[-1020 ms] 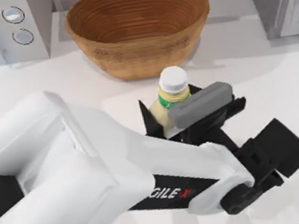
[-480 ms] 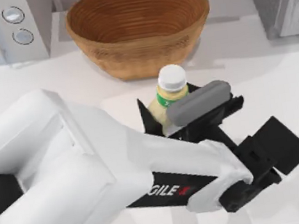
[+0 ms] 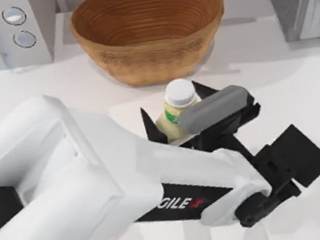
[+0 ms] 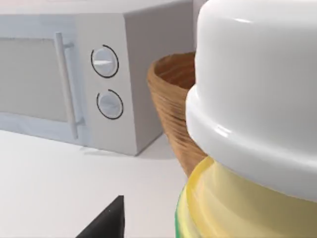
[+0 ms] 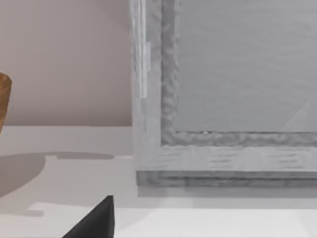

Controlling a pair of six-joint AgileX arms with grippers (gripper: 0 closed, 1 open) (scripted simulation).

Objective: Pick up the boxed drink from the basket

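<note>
My left hand (image 3: 174, 117) grasps the boxed drink (image 3: 177, 107) just in front of the basket (image 3: 149, 32), outside its rim, black fingers (image 3: 152, 126) closed on either side of the drink's body. The drink stands upright, white cap clear above the grip, which I judge keeps it from slipping. To the right of the basket, my right arm sits parked above the bench (image 3: 273, 74).
</note>
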